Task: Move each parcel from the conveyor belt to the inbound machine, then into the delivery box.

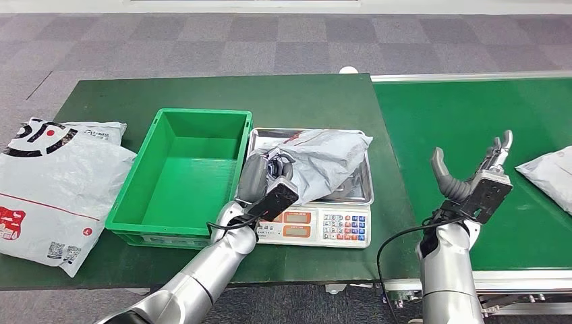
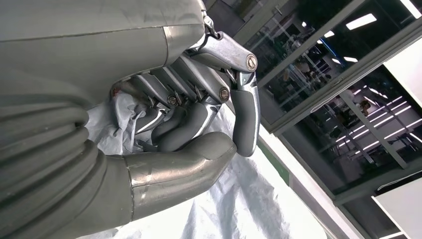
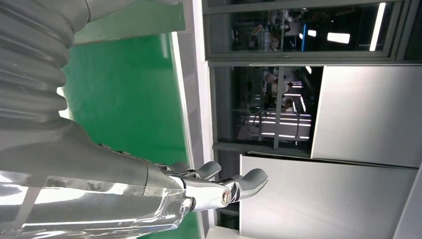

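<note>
L hand (image 1: 264, 181) grips grey parcel (image 1: 324, 160) on scale; R hand (image 1: 475, 177) spread, empty.

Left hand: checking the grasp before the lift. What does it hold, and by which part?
The left hand grips the grey parcel on the scale, fingers bunching its near end. The right hand holds nothing.
</note>
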Controlling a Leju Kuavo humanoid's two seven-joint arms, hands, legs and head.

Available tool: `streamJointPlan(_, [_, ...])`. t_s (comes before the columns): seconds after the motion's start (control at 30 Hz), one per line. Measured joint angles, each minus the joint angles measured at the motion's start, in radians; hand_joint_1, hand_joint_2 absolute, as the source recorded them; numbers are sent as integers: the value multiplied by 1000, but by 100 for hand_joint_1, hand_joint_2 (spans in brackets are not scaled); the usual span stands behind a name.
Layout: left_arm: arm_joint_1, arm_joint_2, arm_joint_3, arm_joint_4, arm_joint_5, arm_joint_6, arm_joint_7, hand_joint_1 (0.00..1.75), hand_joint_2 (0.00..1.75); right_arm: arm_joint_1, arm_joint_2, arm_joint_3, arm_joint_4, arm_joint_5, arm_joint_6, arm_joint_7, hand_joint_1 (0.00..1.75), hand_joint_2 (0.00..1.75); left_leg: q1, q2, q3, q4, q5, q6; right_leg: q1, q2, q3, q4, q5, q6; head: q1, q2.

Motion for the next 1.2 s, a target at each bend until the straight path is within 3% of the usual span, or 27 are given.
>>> streamJointPlan(0.2, [2, 0, 12, -2, 2, 36, -41, 175, 175, 0, 0, 2, 4, -3, 0, 0, 0, 175, 0, 0, 0, 0, 0, 0, 0, 0, 0, 0, 0, 0, 0, 0])
streamJointPlan(0.33, [9, 0, 38, -19, 47, 39, -105, 3, 175, 0, 0, 4, 11, -1, 1, 0, 0, 175, 0, 0, 0, 0, 0, 0, 0, 0, 0, 0, 0, 0, 0, 0])
streamJointPlan(0.47, [38, 2, 49, -99, 148, -8, -136, 0, 175, -2, 0, 16, 23, -1, 1, 0, 0, 175, 0, 0, 0, 0, 0, 0, 0, 0, 0, 0, 0, 0, 0, 0])
streamJointPlan(0.67, [78, -2, 48, -200, 110, 155, -141, 0, 175, -4, 0, 28, 37, -13, -8, 0, 0, 175, 0, 0, 0, 0, 0, 0, 0, -1, 0, 0, 0, 0, 0, 0])
streamJointPlan(0.97, [148, 3, 49, -403, 124, 169, -142, 0, 175, -14, 0, 54, 61, -20, -23, 0, 0, 175, 0, 0, -1, 0, 0, 0, 0, -1, -1, 0, 0, 0, 0, 0])
streamJointPlan(1.1, [148, -4, 82, -400, -92, 168, -125, 0, 175, -29, 0, 58, 76, -20, -33, 0, 0, 175, 0, -1, -1, 0, 0, 0, 0, -1, -1, 0, 0, 0, 0, 0])
streamJointPlan(1.13, [135, -8, 94, -366, -177, 161, -89, 0, 175, -32, 0, 60, 80, -20, -36, 0, 0, 175, 0, -1, -1, 0, 0, 0, 0, -2, -1, 0, 0, 0, 0, 0])
streamJointPlan(1.2, [91, -11, 100, -256, -336, 115, 60, 0, 175, -39, 0, 65, 88, -18, -41, -1, 0, 175, 0, -1, 0, 0, 0, 1, 0, -3, 0, 0, 0, 0, 0, 0])
